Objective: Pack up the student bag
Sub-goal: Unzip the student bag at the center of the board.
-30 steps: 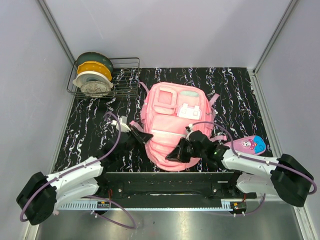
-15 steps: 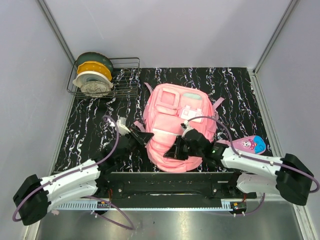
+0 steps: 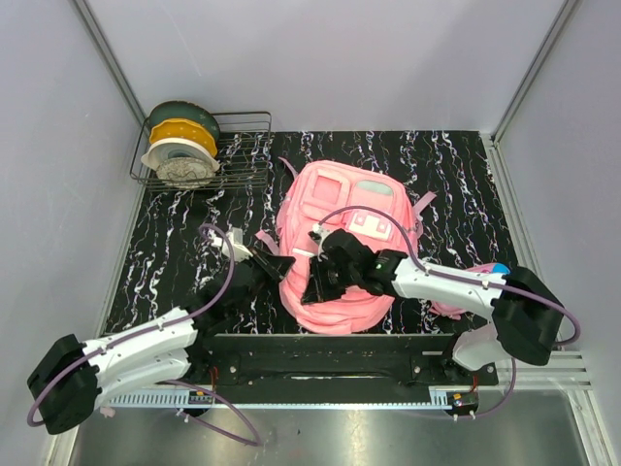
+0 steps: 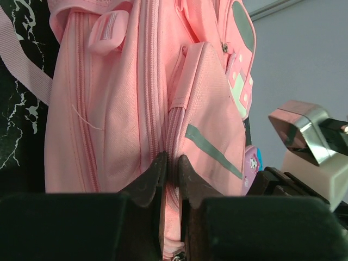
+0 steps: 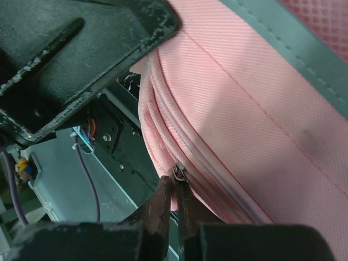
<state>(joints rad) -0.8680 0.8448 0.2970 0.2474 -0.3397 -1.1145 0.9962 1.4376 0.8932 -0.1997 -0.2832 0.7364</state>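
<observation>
The student bag (image 3: pixel 344 209), a large pink backpack, lies in the middle of the black marbled table. At its near left edge my left gripper (image 3: pixel 287 264) is shut, pinching a fold of pink fabric along a zipper seam (image 4: pixel 172 130); the left wrist view shows its fingertips (image 4: pixel 172 160) tight on the cloth. My right gripper (image 3: pixel 312 291) reaches across the bag's near side. It is shut on the small pink zipper pull (image 5: pixel 180 175) at the bag's lower edge, with the right gripper (image 5: pixel 175 184) seen close up in its wrist view.
A wire rack (image 3: pixel 243 146) holding several plates and bowls stands at the back left. A small pink and blue pencil case (image 3: pixel 490 271) lies right of the bag, partly behind my right arm. Grey walls close in the table on three sides.
My right gripper has travelled left along the bag's near edge, still shut on the zipper pull. The bag has shifted slightly. The left gripper has kept its pinch in nearly the same place.
</observation>
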